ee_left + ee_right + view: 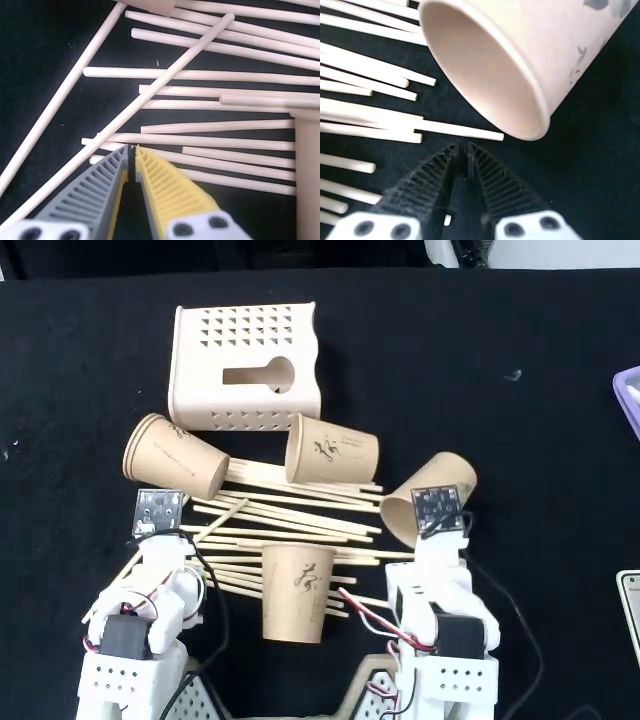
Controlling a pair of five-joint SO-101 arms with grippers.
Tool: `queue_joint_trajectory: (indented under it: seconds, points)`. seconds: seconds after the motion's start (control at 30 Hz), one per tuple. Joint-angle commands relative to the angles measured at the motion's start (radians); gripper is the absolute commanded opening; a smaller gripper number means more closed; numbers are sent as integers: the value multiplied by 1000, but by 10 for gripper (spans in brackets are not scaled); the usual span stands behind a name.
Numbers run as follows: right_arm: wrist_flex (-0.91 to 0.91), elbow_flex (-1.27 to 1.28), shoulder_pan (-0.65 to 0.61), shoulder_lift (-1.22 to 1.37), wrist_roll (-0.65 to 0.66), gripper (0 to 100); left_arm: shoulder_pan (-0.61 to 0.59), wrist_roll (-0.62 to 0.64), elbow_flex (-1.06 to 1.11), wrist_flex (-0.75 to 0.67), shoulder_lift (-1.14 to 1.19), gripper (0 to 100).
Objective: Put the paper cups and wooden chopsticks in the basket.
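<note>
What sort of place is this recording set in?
Probably a robot-training bench, not a home: a black-covered table, a white left arm and right arm side by side, and staged props: paper cups, wooden chopsticks and a basket.

A black cloth (540, 490) lies as the ground from edge to edge, matte and evenly lit from above, with only soft, short shadows on it and a few pale specks, one speck (513, 374) toward the far right and another near the left edge. Beyond its far edge a whitish strip (560, 252) shows at the upper right, with a dark object (470, 252) just beside it. At the right edge the corner of a lilac container (628, 400) juts in, and nearer the front lies a pale flat item (631, 610) with a green border
</note>
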Motion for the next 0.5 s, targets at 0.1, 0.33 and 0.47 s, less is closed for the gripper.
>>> queue_joint_trajectory:
  seconds: [0.1,0.33,0.47]
  points:
    - [6,-7,-14,-91,-3,13,5,6,21,3,-3,30]
    - [6,-7,-14,-91,-3,13,5,6,21,3,-3,30]
    - [6,-7,-14,-91,-3,13,12,6,21,3,-3,30]
